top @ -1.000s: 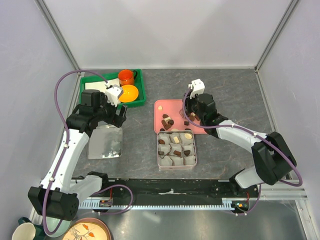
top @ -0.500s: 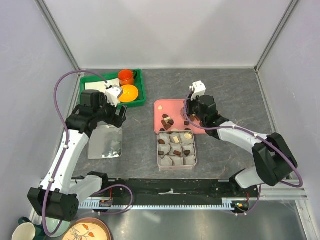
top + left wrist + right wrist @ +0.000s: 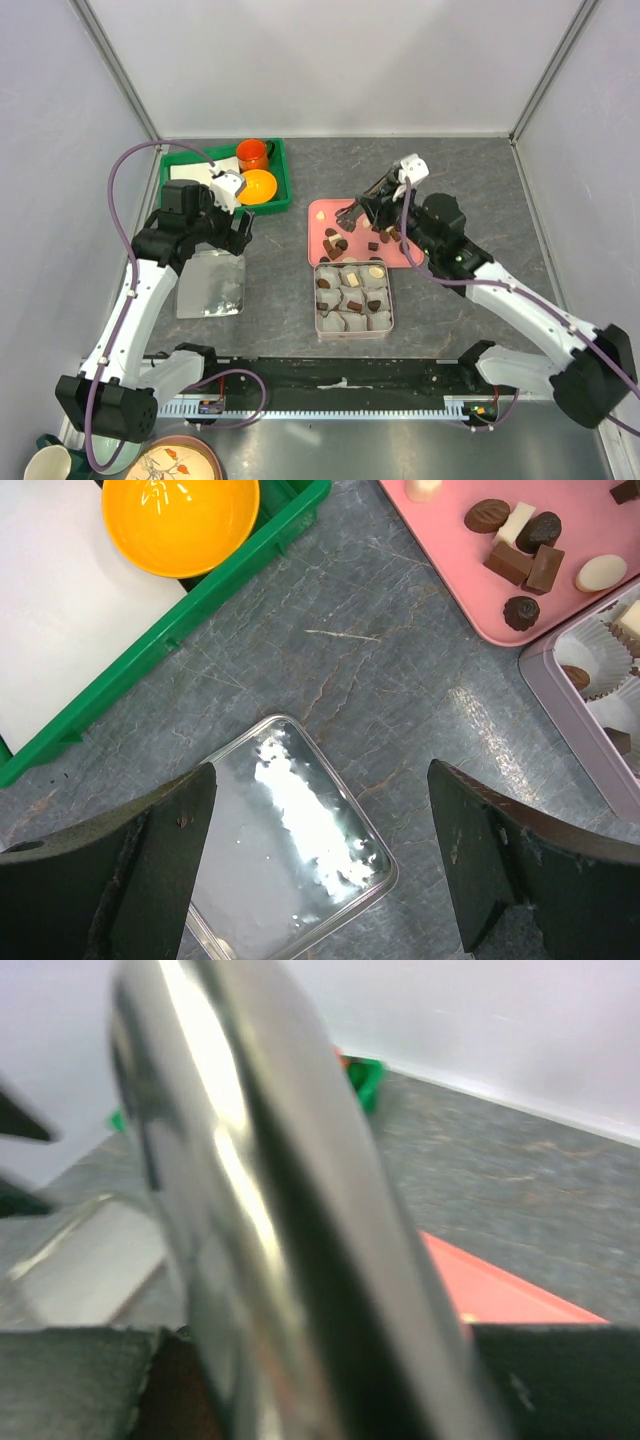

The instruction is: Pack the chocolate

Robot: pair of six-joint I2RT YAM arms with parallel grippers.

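Note:
Several small dark and pale pieces of chocolate lie on a pink tray. More sit in the paper cups of a square tin in front of it. My right gripper hangs above the tray's far side, pointing left, shut on a shiny metal tool that fills its blurred wrist view. Whether the tool carries chocolate is hidden. My left gripper stands wide open above a clear lid, holding nothing.
A green tray at the back left holds an orange bowl, an orange mug and a white sheet. Grey side walls close in the table.
My right arm has risen off the pink tray and swung so the gripper points left, its jaws closing in. The left arm and the lid have not moved.

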